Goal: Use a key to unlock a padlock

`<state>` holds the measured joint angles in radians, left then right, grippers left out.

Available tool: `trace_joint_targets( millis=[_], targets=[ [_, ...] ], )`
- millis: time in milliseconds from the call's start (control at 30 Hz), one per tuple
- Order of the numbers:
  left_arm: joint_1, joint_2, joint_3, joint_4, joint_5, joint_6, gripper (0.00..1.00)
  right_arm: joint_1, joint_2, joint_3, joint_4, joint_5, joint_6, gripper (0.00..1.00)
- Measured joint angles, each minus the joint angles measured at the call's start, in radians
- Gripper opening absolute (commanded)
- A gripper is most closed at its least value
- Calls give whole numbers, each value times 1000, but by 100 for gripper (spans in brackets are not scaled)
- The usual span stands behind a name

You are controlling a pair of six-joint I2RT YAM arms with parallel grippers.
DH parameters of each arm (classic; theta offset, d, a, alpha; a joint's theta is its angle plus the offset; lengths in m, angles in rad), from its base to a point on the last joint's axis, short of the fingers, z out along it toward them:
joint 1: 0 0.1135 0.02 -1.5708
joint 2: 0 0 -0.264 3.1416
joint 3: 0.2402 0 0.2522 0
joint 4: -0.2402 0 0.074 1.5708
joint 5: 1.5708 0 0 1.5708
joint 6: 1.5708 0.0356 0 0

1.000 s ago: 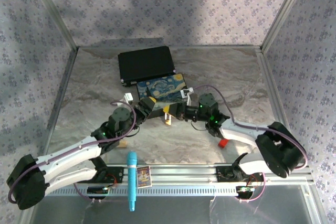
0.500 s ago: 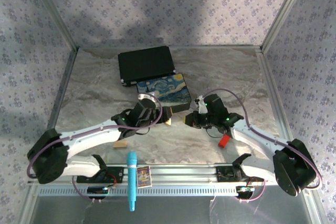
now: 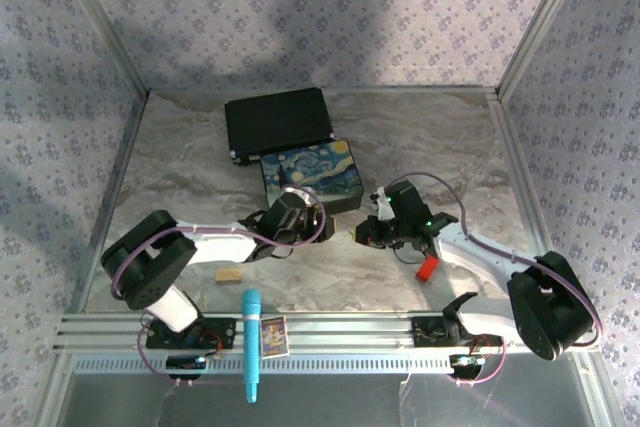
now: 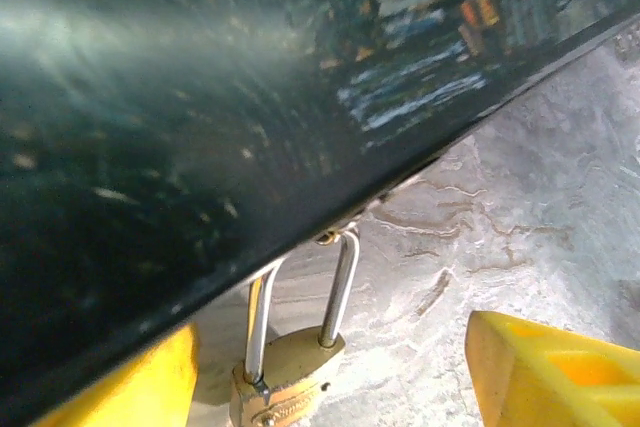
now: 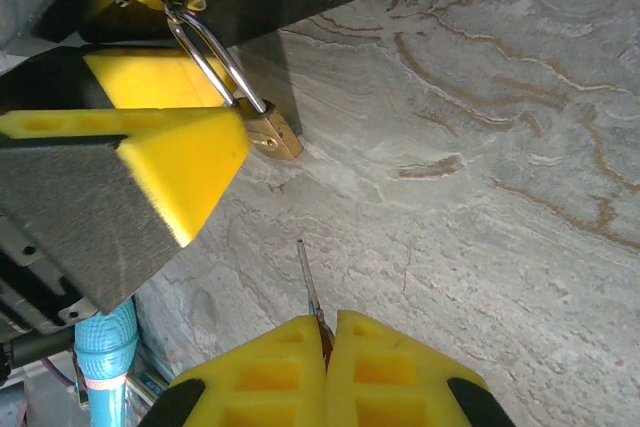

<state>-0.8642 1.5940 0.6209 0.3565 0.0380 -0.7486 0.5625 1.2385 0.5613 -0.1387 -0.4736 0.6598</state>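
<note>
The small brass padlock (image 4: 285, 379) hangs by its silvery shackle (image 4: 338, 287) from a hasp on the painted box's dark front edge (image 4: 200, 147). My left gripper (image 4: 330, 392) is open, with a yellow finger on each side of the padlock and not touching it. In the top view the left gripper (image 3: 303, 215) sits at the box's front. My right gripper (image 5: 327, 332) is shut on the thin silvery key (image 5: 309, 282), whose blade points toward the padlock (image 5: 272, 133) a short way off. In the top view the right gripper (image 3: 363, 232) is just right of the left one.
The painted box (image 3: 310, 172) lies in front of a black case (image 3: 278, 122). A red block (image 3: 427, 267) lies beside the right arm, and a tan wooden block (image 3: 229, 274) beside the left. A blue marker (image 3: 250, 342) and a small card (image 3: 273, 335) rest on the front rail.
The left arm's elbow moved in toward the middle while its gripper stayed at the box front. The right gripper drew back to the right from the padlock, then held still.
</note>
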Motion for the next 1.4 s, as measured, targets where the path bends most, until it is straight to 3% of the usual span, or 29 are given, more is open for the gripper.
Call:
trace_joint_targets(
  millis=[133,200,233,300,333,600,733,1033,1400],
  targets=[
    [-10,36,0,14,-29,0,65,3,19,0,10,0,-3,0],
    [-20,40,2,16,-50,-1,59,6,31,0,20,2,-3,0],
    [-25,45,4,14,-66,-1,54,7,39,0,26,3,-3,0],
    [-35,58,10,11,-89,-3,29,10,52,0,36,4,-3,0],
    [-39,64,13,10,-101,-4,27,10,59,0,42,4,-3,0],
    [-48,91,24,23,-117,-35,25,21,103,0,82,5,6,0],
    [-49,89,26,26,-117,-79,22,11,143,-16,189,-49,71,0],
    [-55,61,23,33,-106,-330,6,-1,235,-94,446,-185,271,0],
    [-59,15,10,32,-106,-533,5,-31,340,-172,712,-289,442,0]
  ],
)
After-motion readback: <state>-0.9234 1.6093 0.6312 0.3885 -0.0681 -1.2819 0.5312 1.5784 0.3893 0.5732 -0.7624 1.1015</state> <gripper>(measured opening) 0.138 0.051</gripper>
